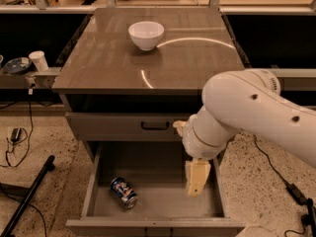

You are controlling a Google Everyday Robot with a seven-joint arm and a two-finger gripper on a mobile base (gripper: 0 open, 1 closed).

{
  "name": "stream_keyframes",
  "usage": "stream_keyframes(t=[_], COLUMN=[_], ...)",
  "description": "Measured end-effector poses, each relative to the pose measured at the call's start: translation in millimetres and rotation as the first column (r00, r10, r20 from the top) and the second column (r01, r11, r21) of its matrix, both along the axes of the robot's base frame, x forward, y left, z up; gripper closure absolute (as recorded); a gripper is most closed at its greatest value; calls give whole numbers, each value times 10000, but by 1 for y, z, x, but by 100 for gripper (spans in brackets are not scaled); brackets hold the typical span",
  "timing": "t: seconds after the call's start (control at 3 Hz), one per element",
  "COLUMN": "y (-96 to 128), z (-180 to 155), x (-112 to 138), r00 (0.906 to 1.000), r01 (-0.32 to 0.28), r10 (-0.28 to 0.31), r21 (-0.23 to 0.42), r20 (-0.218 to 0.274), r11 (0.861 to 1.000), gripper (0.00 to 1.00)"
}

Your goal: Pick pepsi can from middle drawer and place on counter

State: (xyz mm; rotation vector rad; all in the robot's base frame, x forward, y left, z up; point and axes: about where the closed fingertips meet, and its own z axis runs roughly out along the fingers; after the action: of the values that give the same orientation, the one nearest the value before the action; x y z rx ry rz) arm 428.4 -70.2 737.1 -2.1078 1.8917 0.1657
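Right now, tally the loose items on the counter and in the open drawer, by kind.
Cans: 1, the can lying on the floor of the drawer.
Bowls: 1, the bowl on the counter.
Total: 2.
The gripper hangs over the drawer, apart from the can.

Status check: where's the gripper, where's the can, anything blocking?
Gripper over right side of open middle drawer. Pepsi can on its side, drawer floor left, apart from gripper. Nothing between them; white bowl on counter.
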Motion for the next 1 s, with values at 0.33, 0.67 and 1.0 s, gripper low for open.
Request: stream_keyframes(t=[0.33,0.67,1.0], y=[10,19,35], z=[-8,-12,-32], x=[-1,-1,2], r00=[9997,9991,9963], r01=[-182,-376,-774], r10=[181,373,753], r21=[-19,-128,-528], r20=[-137,-210,-415], r11=[9998,9992,9956], gripper=[0,0,0])
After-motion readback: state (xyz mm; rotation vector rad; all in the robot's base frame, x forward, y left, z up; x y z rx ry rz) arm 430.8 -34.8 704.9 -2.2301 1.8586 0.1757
